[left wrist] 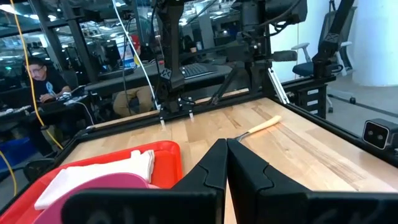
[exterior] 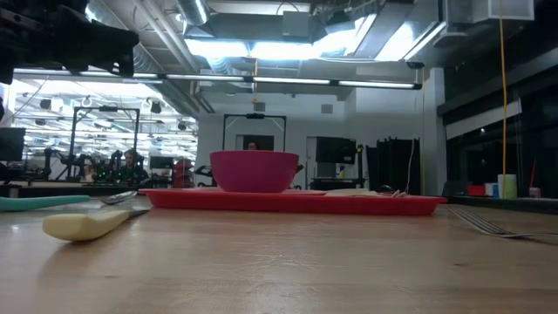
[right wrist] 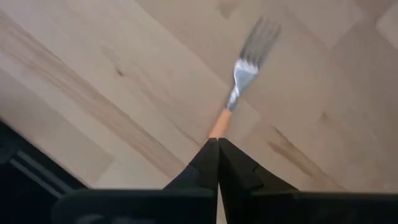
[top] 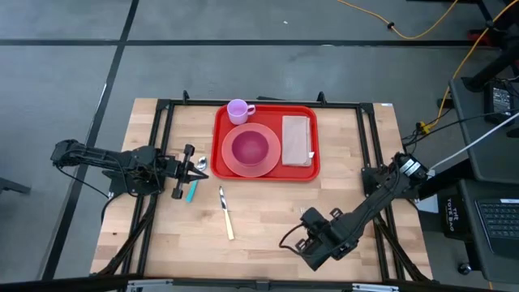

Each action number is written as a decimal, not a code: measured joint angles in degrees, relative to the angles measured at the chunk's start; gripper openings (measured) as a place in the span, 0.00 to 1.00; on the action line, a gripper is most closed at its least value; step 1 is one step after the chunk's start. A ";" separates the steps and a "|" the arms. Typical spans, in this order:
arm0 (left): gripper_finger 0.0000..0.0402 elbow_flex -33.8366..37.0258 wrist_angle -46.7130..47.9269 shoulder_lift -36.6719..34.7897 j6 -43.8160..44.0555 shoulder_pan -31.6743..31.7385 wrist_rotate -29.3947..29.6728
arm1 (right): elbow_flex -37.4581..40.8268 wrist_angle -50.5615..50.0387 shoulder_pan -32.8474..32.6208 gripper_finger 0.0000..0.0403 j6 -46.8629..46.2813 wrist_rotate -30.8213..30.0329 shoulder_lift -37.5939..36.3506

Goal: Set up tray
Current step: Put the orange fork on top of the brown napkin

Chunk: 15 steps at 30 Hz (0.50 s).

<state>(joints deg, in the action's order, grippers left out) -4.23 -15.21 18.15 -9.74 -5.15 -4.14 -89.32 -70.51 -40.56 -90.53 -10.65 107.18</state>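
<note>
The red tray (top: 304,170) lies at the table's far middle, bearing a pink bowl (top: 250,148) on a pink plate, a purple cup (top: 238,111) and a folded napkin (top: 297,140). My left gripper (top: 199,167) is shut and level just left of the tray, above a teal-handled spoon (top: 192,191). A cream-handled knife (top: 225,212) lies nearer the front. My right gripper (right wrist: 217,144) is shut and points down at the near right, over an orange-handled fork (right wrist: 245,68) that lies flat on the table (exterior: 488,225). The fingertips hide the handle's end. My right gripper's shut fingertips (right wrist: 210,155) stand over the fork's orange handle (right wrist: 219,127), coming from above. The fingertips cover the handle's end, and I cannot tell whether they touch it.
Bare wood lies between the knife and the fork along the table's near edge. A black frame rail (top: 369,138) runs around the table. Beyond the far edge there are desks, a person (left wrist: 43,78) and more arms.
</note>
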 joint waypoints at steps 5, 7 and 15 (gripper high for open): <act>0.01 0.00 0.00 -0.02 0.00 0.00 0.02 | 0.26 0.13 -0.67 0.02 -0.76 1.00 0.12; 0.01 0.00 -0.01 -0.01 0.00 0.00 0.01 | 0.73 0.21 -0.65 0.03 -0.71 0.89 0.15; 0.01 0.00 0.03 0.00 0.00 0.02 0.02 | 5.16 3.08 -0.61 0.10 -0.91 0.67 0.12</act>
<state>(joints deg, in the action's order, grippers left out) -4.23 -15.18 18.15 -9.74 -5.13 -4.12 -84.16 -67.43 -41.17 -91.44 -9.98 107.31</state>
